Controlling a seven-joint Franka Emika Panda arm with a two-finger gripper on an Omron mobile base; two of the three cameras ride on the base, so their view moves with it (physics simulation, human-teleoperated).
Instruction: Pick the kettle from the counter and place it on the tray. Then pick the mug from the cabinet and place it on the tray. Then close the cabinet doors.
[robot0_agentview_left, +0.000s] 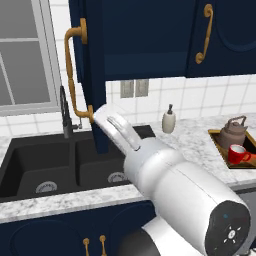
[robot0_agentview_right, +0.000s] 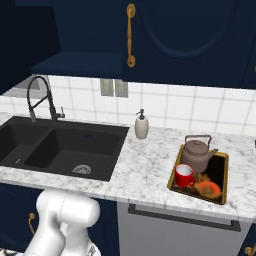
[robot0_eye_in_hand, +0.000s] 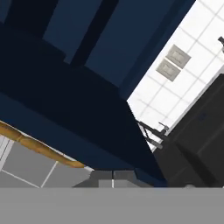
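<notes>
We see kettle (robot0_agentview_right: 197, 154) and mug (robot0_agentview_right: 184, 176) on tray (robot0_agentview_right: 223, 178) at table's (robot0_agentview_right: 145, 165) right end | left cabinet door (robot0_agentview_left: 93, 75) open, arm at its handle (robot0_agentview_left: 71, 70) | claw grip: cannot tell

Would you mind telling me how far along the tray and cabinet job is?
Done: the kettle and the mug both sit on the tray. In hand: the arm reaches the open left cabinet door near its handle. Left: swinging that door shut.
</notes>
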